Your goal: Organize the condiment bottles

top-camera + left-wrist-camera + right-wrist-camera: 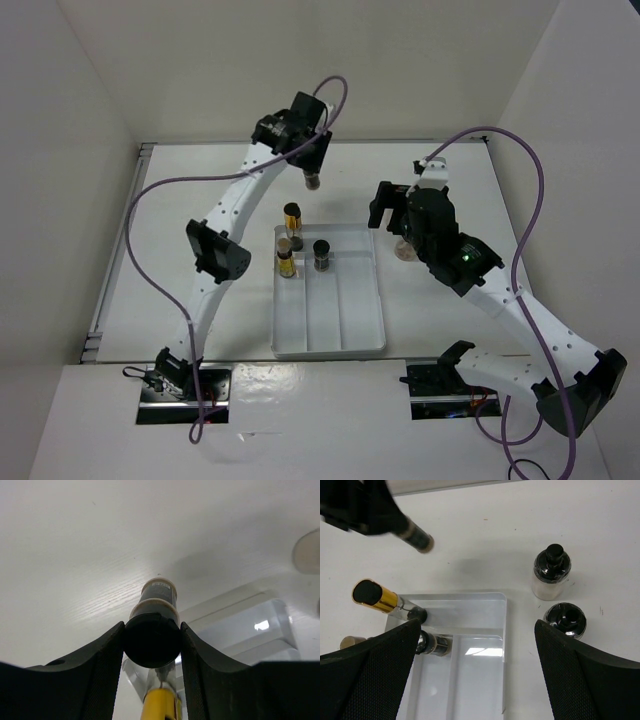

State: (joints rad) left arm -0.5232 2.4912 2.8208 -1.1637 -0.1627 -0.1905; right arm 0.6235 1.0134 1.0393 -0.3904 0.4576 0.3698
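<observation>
My left gripper (311, 160) is shut on the black cap of a short dark brown bottle (313, 180) and holds it in the air beyond the far edge of the white divided tray (345, 345). The left wrist view shows the fingers clamped on that cap (152, 640). One slim yellow bottle (292, 215) stands at the tray's far left corner, another (287, 264) at its left edge. A second dark brown bottle (322, 254) stands inside the tray. My right gripper (477, 630) is open and empty above the tray's far right corner. Two rounder clear bottles (551, 572) (565, 620) stand on the table right of the tray.
White walls close in the table at the back and both sides. My right arm's wrist (430, 225) hangs over the clear bottles and hides most of them in the top view. Purple cables loop above both arms.
</observation>
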